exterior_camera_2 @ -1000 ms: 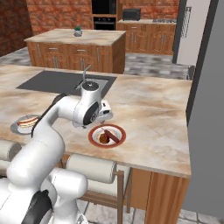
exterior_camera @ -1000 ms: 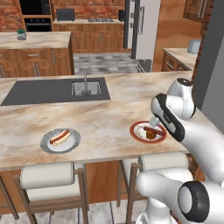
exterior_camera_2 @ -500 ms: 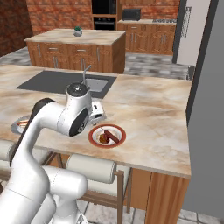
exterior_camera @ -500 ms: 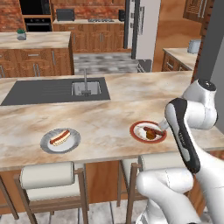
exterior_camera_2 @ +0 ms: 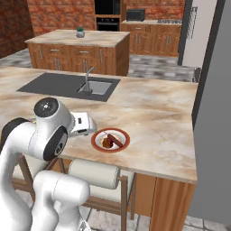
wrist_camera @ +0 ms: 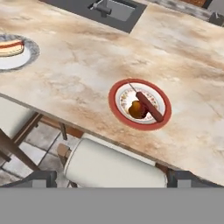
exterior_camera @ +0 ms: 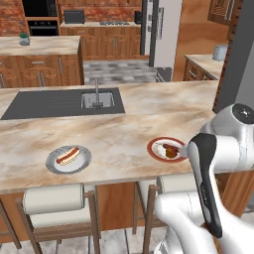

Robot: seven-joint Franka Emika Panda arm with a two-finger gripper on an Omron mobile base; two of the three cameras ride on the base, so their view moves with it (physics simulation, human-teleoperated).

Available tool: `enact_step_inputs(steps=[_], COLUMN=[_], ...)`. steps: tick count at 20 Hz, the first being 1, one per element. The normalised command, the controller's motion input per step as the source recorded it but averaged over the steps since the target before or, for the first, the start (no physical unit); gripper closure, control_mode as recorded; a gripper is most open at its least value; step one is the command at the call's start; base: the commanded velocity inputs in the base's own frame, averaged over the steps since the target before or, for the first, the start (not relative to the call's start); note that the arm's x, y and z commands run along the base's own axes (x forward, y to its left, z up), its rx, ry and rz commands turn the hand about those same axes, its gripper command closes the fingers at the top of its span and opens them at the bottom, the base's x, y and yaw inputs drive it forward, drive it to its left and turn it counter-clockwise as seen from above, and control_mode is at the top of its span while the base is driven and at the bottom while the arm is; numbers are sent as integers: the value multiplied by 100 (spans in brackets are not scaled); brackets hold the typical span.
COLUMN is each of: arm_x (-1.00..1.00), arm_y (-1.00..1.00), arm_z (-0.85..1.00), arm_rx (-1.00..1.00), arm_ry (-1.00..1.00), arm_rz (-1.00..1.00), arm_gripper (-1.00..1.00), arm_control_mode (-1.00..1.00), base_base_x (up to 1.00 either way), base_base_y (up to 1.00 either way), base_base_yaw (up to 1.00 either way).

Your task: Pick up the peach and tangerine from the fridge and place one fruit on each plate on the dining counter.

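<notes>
Hand view: two plates; red-rimmed plate (wrist_camera: 140,104), grey plate (wrist_camera: 15,52).

Landmark: sink (exterior_camera: 96,100), set in the dining counter (exterior_camera: 129,124).
Left plate (exterior_camera: 68,159): on the counter, nearer than the sink.
Right plate (exterior_camera: 167,149): nearer than the sink, to its right.
Stools (exterior_camera: 54,199): below the counter's near edge.

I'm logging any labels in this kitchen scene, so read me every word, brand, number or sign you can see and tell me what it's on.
No readable text: none on the dining counter, the red-rimmed plate, the grey plate, the fridge or the stool cushions.
The oven and microwave at the back are too small and blurred to show any lettering.
</notes>
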Motion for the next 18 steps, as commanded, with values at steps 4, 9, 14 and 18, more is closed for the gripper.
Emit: enact_step_inputs(steps=[4, 9, 14, 18], arm_x=[-45, -72, -73, -59], arm_y=[1, 0, 0, 27], arm_z=[37, 40, 19, 0], arm_rx=[7, 5, 1, -1], arm_ry=[-1, -18, -27, -27], arm_rz=[-29, -6, 0, 2], arm_gripper=[-100, -100, -100, -100], arm_control_mode=[-100, -100, -100, -100], base_base_x=[0, 0, 0, 0], base_base_y=[0, 0, 0, 0], base_base_yaw=[0, 0, 0, 0])
